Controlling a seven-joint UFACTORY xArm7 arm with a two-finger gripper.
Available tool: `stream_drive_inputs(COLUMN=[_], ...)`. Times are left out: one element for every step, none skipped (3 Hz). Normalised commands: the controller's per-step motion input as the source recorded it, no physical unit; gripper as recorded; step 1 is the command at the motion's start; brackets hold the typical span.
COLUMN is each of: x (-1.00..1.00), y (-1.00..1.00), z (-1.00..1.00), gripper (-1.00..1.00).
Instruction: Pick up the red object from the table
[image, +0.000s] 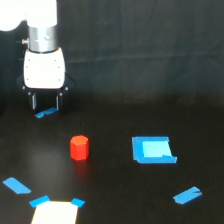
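1. Hovering at far left, the white tool (45, 102) holds nothing, its two dark fingers slightly parted.
2. The small red-orange hexagonal block (79, 147) stands upright on the black matte desk (115, 200), nearer and right of the tool.
3. Centre above it, then descend straight.
4. No containers visible.

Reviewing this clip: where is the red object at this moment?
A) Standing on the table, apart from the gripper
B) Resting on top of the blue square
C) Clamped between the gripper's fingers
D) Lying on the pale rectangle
A: the red object stands on the black table, well clear of the gripper, whose fingers hold nothing.
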Motion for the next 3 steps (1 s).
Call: stream_drive_inputs(x=[1.00,0.63,0.78], y=[-0.99,-0.95,-1.00], z=[-0.46,-0.63,-0.46], gripper=[1.00,1.00,1.00])
